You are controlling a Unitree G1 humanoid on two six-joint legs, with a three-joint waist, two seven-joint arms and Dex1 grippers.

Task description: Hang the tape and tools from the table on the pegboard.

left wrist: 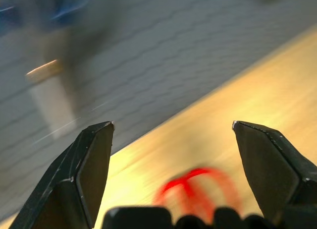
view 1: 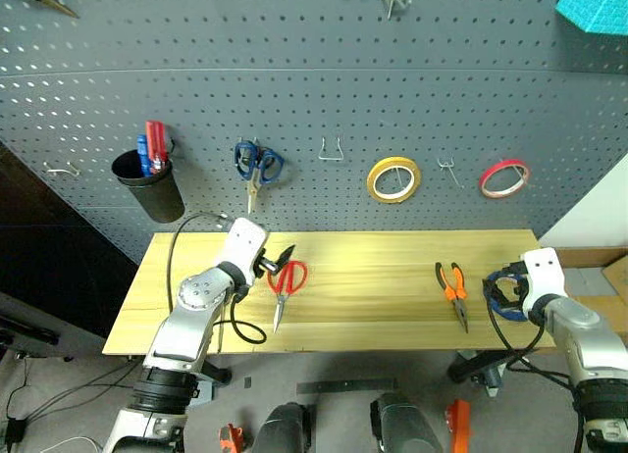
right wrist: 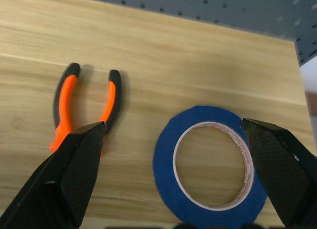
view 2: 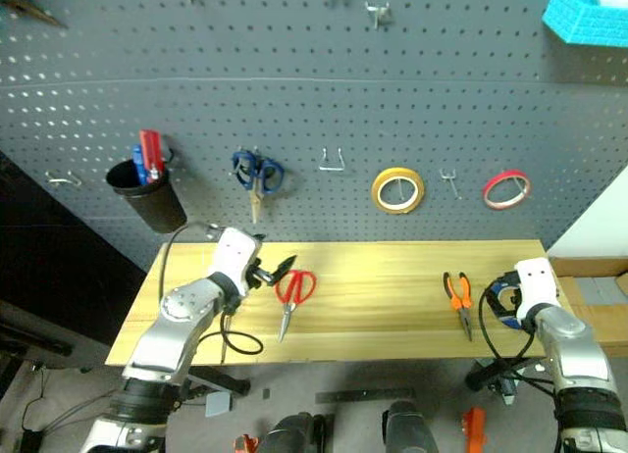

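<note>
The pale wood table stands against the dark grey pegboard. Red-handle scissors lie on its left part, handles toward the board. My left gripper hovers open just above and left of those handles, which show as a red blur between its fingers in the left wrist view. Orange and black pliers lie on the right part of the table. The dark blue tape lies flat near the table's right end. My right gripper is open over it, nothing held.
On the pegboard hang a black cup with pens, blue-handle scissors, a yellow roll and a thin red roll. Bare metal hooks sit between them. A cyan bin is at the top right.
</note>
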